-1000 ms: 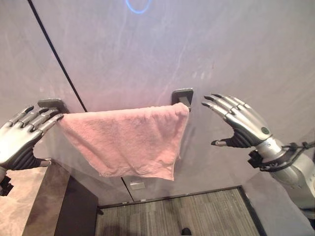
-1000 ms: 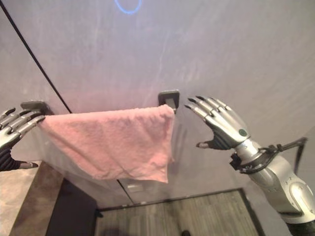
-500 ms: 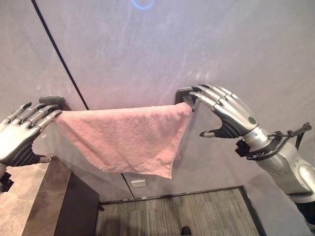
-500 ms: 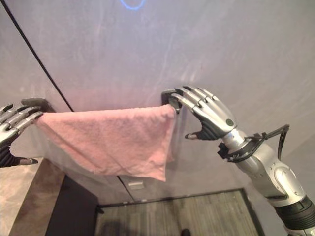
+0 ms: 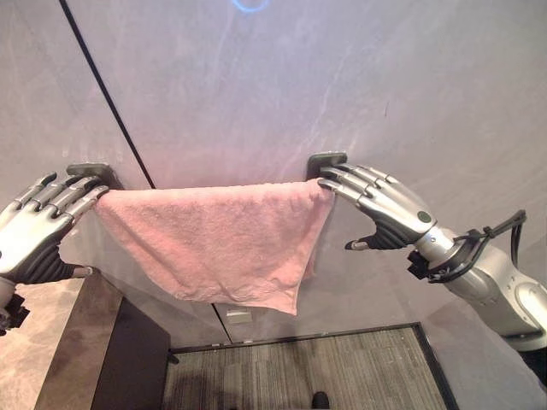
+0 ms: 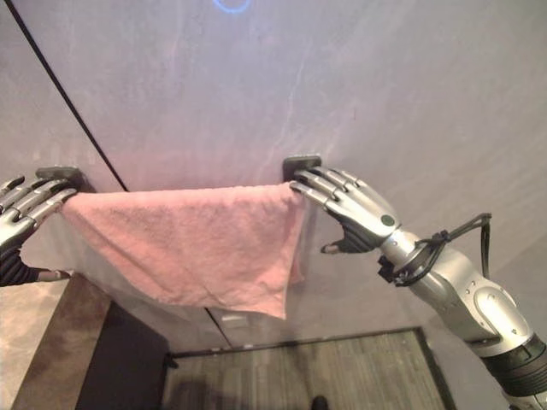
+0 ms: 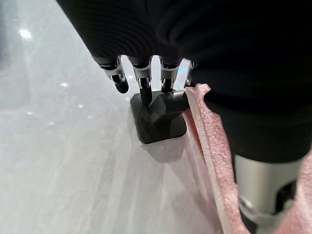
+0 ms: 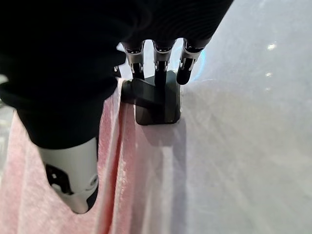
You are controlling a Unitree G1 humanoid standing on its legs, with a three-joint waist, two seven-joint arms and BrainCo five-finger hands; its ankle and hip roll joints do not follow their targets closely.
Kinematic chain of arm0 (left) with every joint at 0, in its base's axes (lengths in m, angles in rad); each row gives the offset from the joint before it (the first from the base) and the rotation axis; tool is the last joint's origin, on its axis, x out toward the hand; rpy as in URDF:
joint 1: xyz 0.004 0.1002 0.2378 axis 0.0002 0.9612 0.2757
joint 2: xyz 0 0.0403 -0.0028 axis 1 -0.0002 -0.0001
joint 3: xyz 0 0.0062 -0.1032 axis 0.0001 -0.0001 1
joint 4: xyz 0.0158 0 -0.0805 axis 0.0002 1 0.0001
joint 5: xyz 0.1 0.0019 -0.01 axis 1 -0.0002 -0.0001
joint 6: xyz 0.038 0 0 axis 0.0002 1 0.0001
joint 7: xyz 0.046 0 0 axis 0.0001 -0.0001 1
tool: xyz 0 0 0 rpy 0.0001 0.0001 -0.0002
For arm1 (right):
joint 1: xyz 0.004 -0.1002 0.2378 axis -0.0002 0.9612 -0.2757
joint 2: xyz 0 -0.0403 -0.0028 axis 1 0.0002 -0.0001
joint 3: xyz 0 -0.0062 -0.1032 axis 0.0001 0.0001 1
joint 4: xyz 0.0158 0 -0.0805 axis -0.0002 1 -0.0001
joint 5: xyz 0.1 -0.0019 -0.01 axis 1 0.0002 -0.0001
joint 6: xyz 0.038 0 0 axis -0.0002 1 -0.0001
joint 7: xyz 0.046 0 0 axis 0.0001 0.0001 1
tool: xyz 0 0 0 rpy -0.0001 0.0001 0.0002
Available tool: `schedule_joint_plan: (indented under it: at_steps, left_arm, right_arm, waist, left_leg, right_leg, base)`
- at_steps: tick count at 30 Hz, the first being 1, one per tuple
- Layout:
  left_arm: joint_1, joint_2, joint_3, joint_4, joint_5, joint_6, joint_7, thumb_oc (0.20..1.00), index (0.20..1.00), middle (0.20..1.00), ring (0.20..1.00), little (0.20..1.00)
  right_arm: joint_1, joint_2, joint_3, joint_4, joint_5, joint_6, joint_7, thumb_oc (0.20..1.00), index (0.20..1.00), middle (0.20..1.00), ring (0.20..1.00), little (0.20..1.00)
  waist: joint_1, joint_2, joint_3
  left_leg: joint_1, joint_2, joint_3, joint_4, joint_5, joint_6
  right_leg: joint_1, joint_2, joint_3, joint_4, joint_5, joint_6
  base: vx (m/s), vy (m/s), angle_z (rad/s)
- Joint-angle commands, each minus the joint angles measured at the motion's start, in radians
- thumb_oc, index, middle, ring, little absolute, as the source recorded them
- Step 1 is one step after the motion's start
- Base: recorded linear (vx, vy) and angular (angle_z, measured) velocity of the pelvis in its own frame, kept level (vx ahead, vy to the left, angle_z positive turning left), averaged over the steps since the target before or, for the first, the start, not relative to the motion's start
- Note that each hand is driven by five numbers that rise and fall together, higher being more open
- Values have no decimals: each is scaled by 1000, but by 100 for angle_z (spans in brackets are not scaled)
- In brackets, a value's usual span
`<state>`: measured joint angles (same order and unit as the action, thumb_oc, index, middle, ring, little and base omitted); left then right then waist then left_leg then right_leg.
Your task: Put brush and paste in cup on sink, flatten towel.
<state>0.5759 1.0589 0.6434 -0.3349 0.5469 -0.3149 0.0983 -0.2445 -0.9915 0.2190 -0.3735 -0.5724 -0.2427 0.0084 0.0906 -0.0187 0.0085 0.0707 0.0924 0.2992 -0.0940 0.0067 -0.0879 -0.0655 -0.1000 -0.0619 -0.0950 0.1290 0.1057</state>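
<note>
Since 1 second earlier, the right robot hand (image 5: 389, 212) had closed in on the pink towel (image 5: 218, 243) hanging over the wall rail, fingers straight at its corner. Left robot hand (image 5: 41, 229) waited released at the opposite end. Spreading should draw both corners evenly outward toward the brackets (image 5: 326, 161).

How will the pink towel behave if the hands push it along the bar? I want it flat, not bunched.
Probably floppy: the towel sags from the bar with a slanted, uneven lower edge. It looks soft and light, so it should slide but may bunch up. The left hand and right hand sit at its ends with straight fingers.
</note>
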Motion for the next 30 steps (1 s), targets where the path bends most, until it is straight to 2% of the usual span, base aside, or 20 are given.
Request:
schedule_joint_plan:
  at_steps: [1, 8, 15, 24, 30]
  left_arm:
    - [14, 77, -37, -1, -24, 3, -32, 1000, 1000, 1000, 1000, 1000]
    - [23, 99, -31, -16, -31, -9, -56, 1000, 1000, 1000, 1000, 1000]
    - [29, 144, -27, 0, -28, -6, -89, 1000, 1000, 1000, 1000, 1000]
    - [74, 145, 12, -15, -36, 11, -175, 1000, 1000, 1000, 1000, 1000]
    - [80, 137, 29, 13, -16, 19, -169, 1000, 1000, 1000, 1000, 1000]
  right_arm:
    - [-53, -43, 109, 66, -80, -7, 59, 1000, 1000, 1000, 1000, 1000]
    - [-91, -123, 130, 83, -131, -19, 59, 1000, 1000, 1000, 1000, 1000]
    - [-216, -181, 230, 122, -163, -20, 83, 1000, 1000, 1000, 1000, 1000]
    - [-222, -177, 229, 196, -246, 15, 117, 1000, 1000, 1000, 1000, 1000]
    - [-174, -177, 194, 256, -299, 31, 87, 1000, 1000, 1000, 1000, 1000]
  waist:
    - [10, -35, 17]
    - [9, -39, 17]
    - [16, -39, 18]
    - [18, -36, 12]
    - [18, -28, 10]
  left_leg:
    - [-1, 14, -56, 7, -7, 0]
    - [-3, 12, -65, 7, -6, -1]
    - [-6, 9, -67, 7, 0, -1]
    - [-4, 11, -63, 7, 0, -1]
    - [-4, 13, -62, 7, 1, -1]
  right_leg:
    - [42, -66, -23, 17, -4, 55]
    - [44, -68, -26, 16, -3, 56]
    - [42, -69, -27, 15, -2, 55]
    - [42, -68, -27, 16, -1, 53]
    - [43, -66, -30, 15, -3, 52]
  base:
    - [0, 0, 0]
    - [-1, -2, 4]
    - [-2, -2, 2]
    - [0, 0, 0]
    - [0, 0, 0]
